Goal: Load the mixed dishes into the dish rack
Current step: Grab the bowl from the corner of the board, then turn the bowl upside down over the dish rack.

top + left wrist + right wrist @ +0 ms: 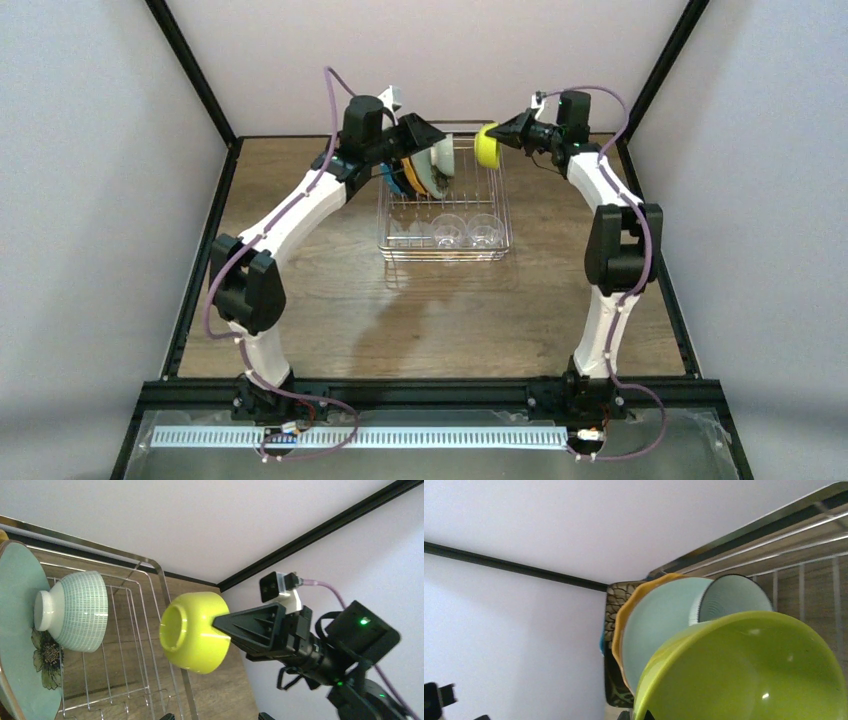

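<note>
Right gripper (223, 623) is clamped on the rim of the small yellow-green glossy bowl (192, 640): one finger inside, one on the outer wall. The bowl is held on its side, foot pointing away from the gripper.

Step in hand looks like placing this bowl. Below and ahead of it is the silver wire dish rack (150, 562), with a mint ribbed bowl (80, 610) on its side just beyond. The next move likely calls for lowering the bowl into the free slot next to the mint bowl, then opening.

Past that stand the pale green flower-print plate (17, 630), an orange plate (634, 605) and a black square floral plate (613, 605), all upright. Clear glass cups (450, 232) sit at the rack's near end. The glaze looks smooth and slippery, the wires thin.

Left gripper (428, 130), jaws wide apart and empty, hovers by the plates.
</note>
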Tool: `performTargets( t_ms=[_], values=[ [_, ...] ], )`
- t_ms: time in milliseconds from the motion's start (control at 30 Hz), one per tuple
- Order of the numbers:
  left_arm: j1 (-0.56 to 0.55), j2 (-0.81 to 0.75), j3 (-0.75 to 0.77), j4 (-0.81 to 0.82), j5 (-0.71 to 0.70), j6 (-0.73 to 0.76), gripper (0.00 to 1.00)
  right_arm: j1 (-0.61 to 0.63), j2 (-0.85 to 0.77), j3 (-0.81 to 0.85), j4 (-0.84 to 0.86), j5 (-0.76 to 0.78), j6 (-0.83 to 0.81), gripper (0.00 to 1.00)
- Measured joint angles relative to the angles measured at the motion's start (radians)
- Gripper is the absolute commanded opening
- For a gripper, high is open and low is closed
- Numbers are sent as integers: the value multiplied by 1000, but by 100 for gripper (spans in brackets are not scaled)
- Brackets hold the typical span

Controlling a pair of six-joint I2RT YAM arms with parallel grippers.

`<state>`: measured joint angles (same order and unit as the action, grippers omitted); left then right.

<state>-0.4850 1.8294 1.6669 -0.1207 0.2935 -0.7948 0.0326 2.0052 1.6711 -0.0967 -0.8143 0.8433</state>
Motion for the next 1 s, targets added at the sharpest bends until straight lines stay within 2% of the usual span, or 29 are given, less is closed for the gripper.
performTargets(
  t_ms=[200,433,733,1000],
  values=[
    [12,13,-1,23,17,-19,96,0,92,-7,237,-110,165,1],
    [24,28,-1,37,24,-39,96,0,188,-7,405,-171,294,1],
    [26,85,2,56,26,-51,96,0,347,58,486,-205,376,1],
    [27,119,35,53,25,-58,96,0,465,198,506,-226,419,1]
  ],
)
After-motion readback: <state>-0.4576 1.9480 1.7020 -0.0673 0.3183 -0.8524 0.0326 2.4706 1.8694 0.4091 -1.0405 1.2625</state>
